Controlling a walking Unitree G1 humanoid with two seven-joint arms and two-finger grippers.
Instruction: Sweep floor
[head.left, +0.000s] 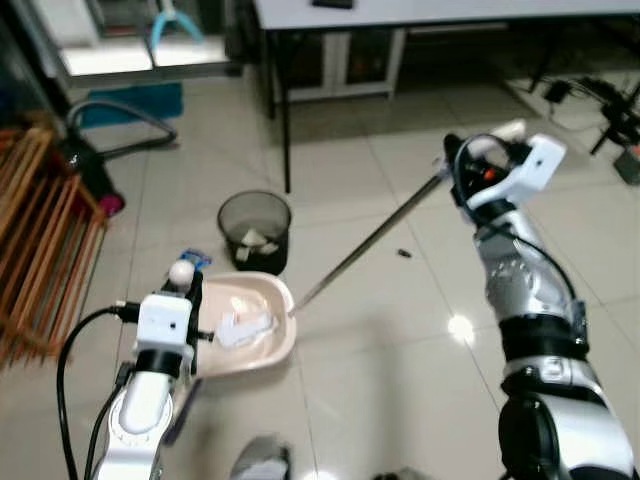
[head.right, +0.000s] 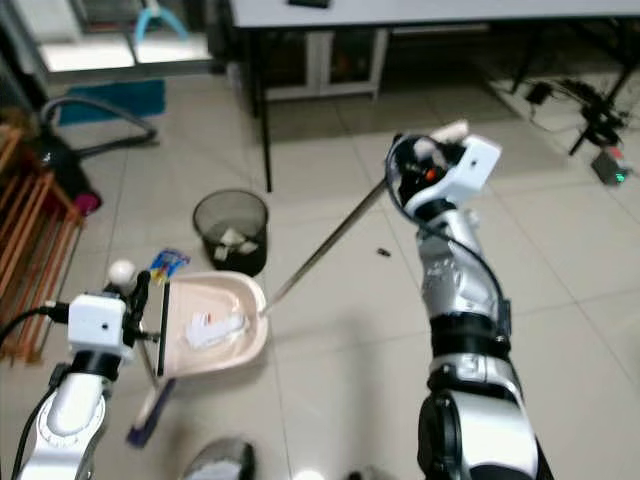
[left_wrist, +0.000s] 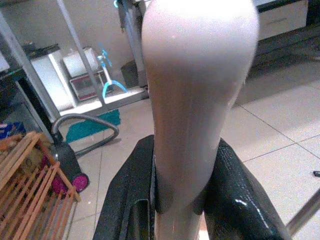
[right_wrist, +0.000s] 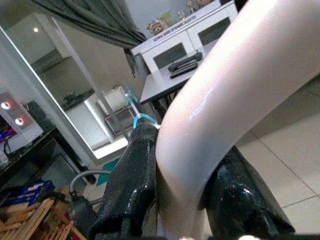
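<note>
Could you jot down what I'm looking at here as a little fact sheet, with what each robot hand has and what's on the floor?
left gripper: shut on pale pink broom handle
right gripper: shut on pale dustpan handle
pale pink plastic dustpan: on tiled floor, holding white scraps
dustpan's long metal pole: slants down to the dustpan's rim
dark mesh wastebasket: just behind the dustpan, some litter inside
small dark speck: on tiles, right of the pole

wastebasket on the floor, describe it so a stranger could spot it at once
Start at the long white table across the room. On the tiles near its dark leg stands the round black mesh wastebasket, behind the pale pink plastic dustpan. It alone is dark, see-through and upright.
</note>
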